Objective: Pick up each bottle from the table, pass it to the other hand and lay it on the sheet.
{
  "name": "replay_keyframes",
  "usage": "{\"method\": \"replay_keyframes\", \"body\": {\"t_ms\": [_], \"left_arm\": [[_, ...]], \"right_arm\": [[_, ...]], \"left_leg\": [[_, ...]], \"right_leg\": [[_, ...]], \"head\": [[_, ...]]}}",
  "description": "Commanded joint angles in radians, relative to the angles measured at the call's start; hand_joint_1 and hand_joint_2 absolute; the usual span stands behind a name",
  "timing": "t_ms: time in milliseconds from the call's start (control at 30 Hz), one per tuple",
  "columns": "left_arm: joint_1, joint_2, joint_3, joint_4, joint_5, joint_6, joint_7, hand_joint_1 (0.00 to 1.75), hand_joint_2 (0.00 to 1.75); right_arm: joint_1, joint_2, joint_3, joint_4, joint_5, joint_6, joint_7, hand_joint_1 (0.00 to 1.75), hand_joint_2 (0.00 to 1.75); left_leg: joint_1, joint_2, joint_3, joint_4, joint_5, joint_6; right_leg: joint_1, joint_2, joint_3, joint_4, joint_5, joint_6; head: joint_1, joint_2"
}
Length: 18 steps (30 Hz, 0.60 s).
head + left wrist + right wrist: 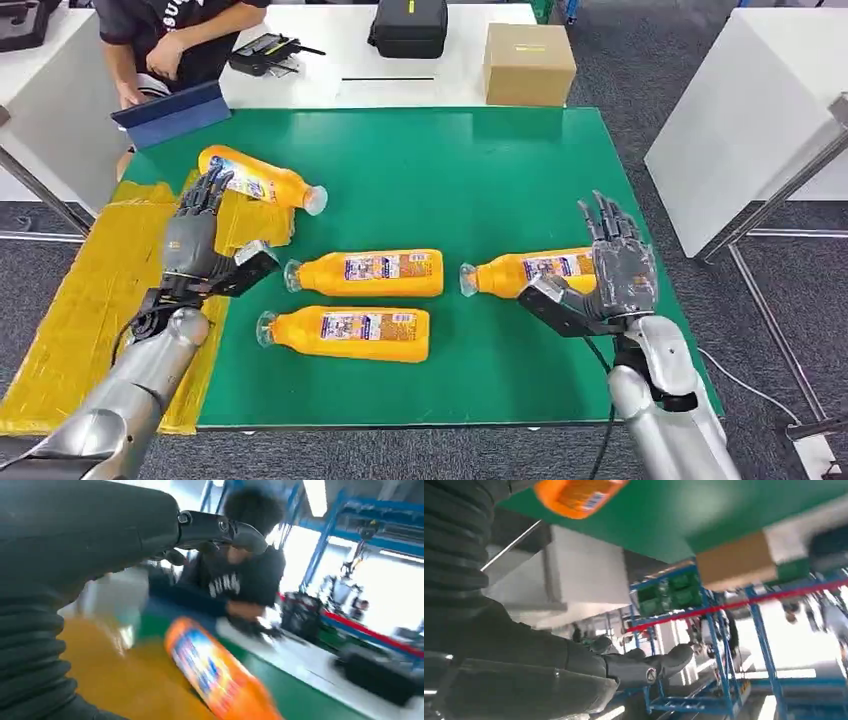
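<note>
Several orange bottles lie on their sides on the green table (480, 160). One bottle (262, 180) rests at the left, partly on the yellow sheet (90, 290), and shows blurred as the bottle (220, 675) in the left wrist view. Two more, a bottle (368, 272) and a bottle (350, 332), lie in the middle. A fourth bottle (532, 270) lies at the right, its base bottle (574, 495) partly behind my right hand. My left hand (197, 235) hovers open just short of the left bottle. My right hand (612, 270) is open beside the fourth bottle, holding nothing.
A person (170, 40) sits at the far left behind a blue folder (172, 112). On the white table behind stand a cardboard box (528, 62) and a black case (408, 26). Another white table (750, 120) stands to the right.
</note>
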Motion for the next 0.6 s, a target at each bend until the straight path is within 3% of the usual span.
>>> {"method": "replay_keyframes", "body": {"t_ms": [33, 233, 600], "left_arm": [[0.103, -0.047, -0.022, -0.284, 0.170, -0.097, -0.033, 0.00, 1.75], [0.078, -0.055, -0.061, -0.270, 0.204, -0.105, -0.041, 0.00, 1.75], [0.039, -0.059, -0.085, -0.234, 0.247, -0.115, -0.044, 0.00, 1.75]], "right_arm": [[-0.170, -0.169, 0.029, 0.236, -0.112, 0.196, -0.117, 0.00, 1.75], [-0.313, -0.254, 0.098, 0.358, -0.244, 0.314, -0.179, 0.00, 1.75], [-0.506, -0.257, 0.237, 0.581, -0.324, 0.394, -0.207, 0.00, 1.75]], "left_leg": [[0.000, 0.000, 0.005, 0.001, -0.003, -0.002], [-0.001, 0.001, 0.003, 0.002, -0.002, -0.002], [0.001, 0.002, 0.003, 0.001, -0.001, -0.002]], "right_leg": [[0.000, -0.001, 0.006, 0.000, -0.003, 0.000], [-0.002, 0.000, 0.002, 0.001, -0.002, 0.000], [-0.002, 0.001, 0.002, 0.000, 0.000, -0.001]], "head": [[0.000, 0.000], [0.000, 0.000], [0.000, 0.000]]}}
